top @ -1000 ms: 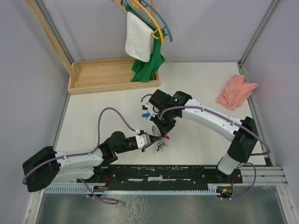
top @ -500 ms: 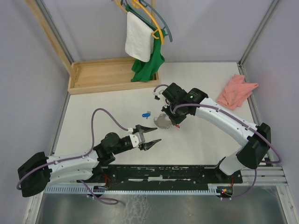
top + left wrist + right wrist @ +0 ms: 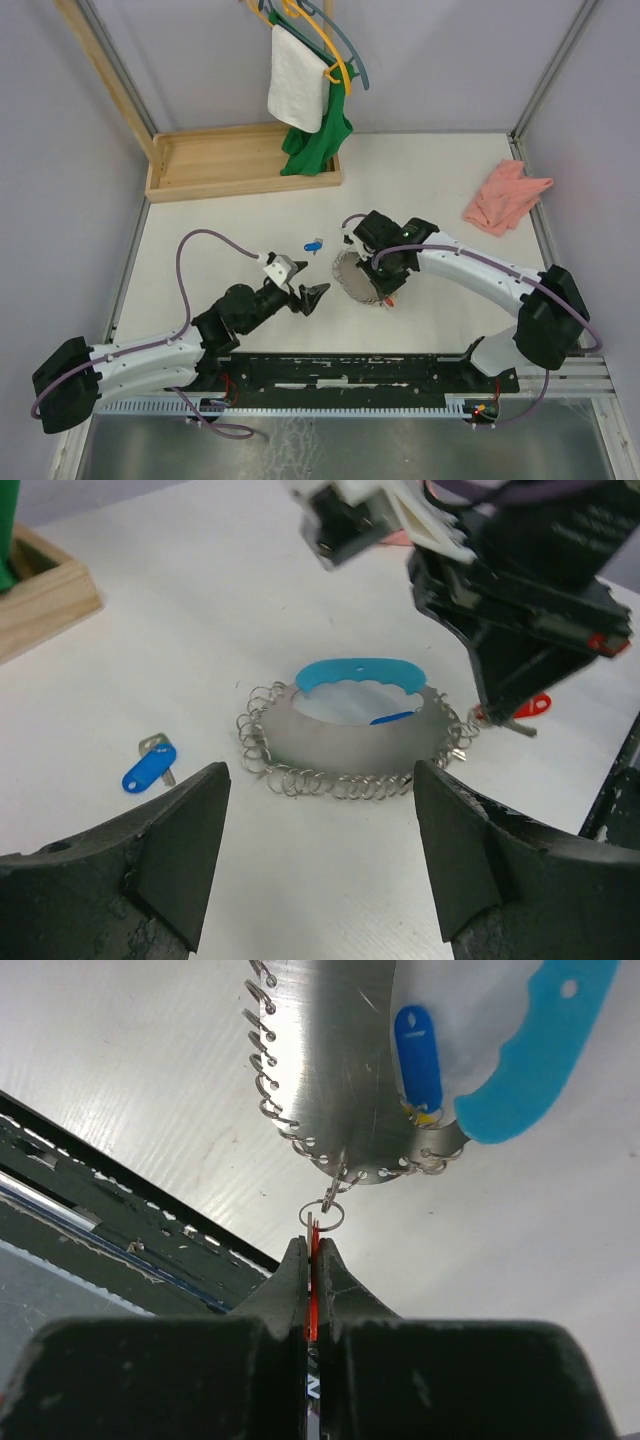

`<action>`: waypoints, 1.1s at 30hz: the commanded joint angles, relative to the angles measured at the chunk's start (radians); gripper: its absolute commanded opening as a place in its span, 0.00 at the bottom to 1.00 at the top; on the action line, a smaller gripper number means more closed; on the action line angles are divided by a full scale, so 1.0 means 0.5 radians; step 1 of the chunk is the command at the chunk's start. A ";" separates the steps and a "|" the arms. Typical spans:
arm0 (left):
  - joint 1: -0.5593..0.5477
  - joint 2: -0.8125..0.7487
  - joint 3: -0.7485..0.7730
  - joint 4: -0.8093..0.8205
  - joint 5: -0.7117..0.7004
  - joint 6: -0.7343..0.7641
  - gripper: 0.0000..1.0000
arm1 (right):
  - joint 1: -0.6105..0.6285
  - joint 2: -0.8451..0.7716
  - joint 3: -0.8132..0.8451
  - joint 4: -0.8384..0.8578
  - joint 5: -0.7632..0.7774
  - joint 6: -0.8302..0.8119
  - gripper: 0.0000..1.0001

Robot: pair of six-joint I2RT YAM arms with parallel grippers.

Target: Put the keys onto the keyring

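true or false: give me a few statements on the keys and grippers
1. The blue key lies on the table, apart from the ringed metal disc. True.
2. The right gripper is open above the blue key. False: it is shut on the red key, at the disc's edge.
3. The left gripper is open and holds nothing. True.
4. The pink cloth lies in the wooden tray. False: it lies on the table, away from the tray.
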 commanded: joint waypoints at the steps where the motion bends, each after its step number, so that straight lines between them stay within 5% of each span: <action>1: 0.091 -0.062 -0.016 -0.131 -0.208 -0.434 0.82 | 0.034 -0.031 -0.184 0.339 -0.149 0.192 0.01; 7: 0.191 0.024 -0.042 -0.182 -0.140 -0.825 0.87 | 0.043 0.145 -0.213 0.625 -0.128 0.204 0.04; 17: 0.252 0.588 0.058 0.046 0.196 -1.248 0.87 | 0.044 0.191 -0.226 0.516 0.173 0.177 0.18; 23: 0.238 0.879 0.119 0.204 0.383 -1.421 0.79 | 0.045 -0.061 -0.276 0.491 0.183 0.146 0.38; 33: 0.003 1.092 0.305 0.146 0.220 -1.513 0.60 | 0.044 -0.200 -0.469 0.757 0.165 0.198 0.40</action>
